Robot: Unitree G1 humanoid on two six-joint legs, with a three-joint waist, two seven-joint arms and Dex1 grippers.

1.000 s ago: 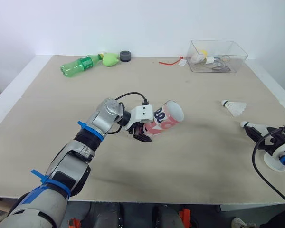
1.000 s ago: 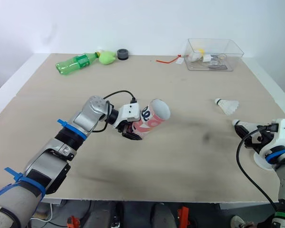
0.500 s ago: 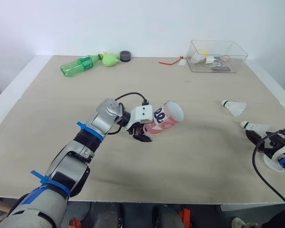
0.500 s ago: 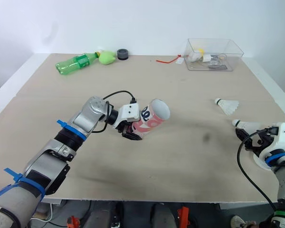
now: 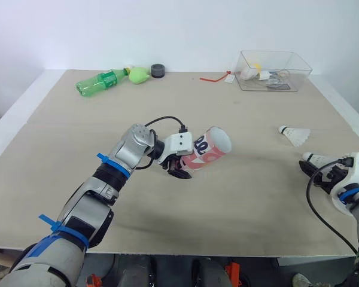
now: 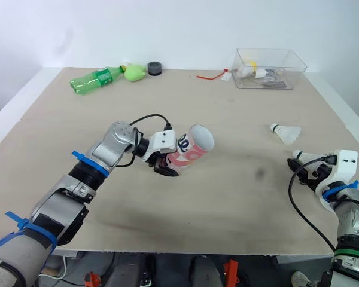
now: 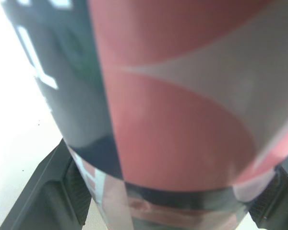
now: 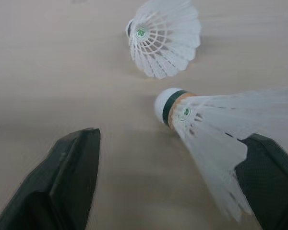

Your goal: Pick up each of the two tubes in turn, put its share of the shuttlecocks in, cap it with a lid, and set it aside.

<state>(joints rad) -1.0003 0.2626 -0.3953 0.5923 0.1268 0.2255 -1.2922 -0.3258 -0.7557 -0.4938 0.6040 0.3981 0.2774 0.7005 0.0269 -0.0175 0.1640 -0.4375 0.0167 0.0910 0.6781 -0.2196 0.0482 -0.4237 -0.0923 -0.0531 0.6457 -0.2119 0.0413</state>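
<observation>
A red, white and dark tube is held tilted just above the middle of the table, its open mouth facing right. My left gripper is shut on its lower end, and the tube's wall sits between the fingers. At the right edge, my right gripper is open around a white shuttlecock lying on the table, whose feathers rest against one finger. A second shuttlecock lies a little farther back.
Along the far edge lie a green bottle, a green object and a small black round piece. A clear plastic box with small items stands at the back right, and a red tie lies beside it.
My right gripper came down a little and now straddles the near shuttlecock. The left arm and tube have not moved.
</observation>
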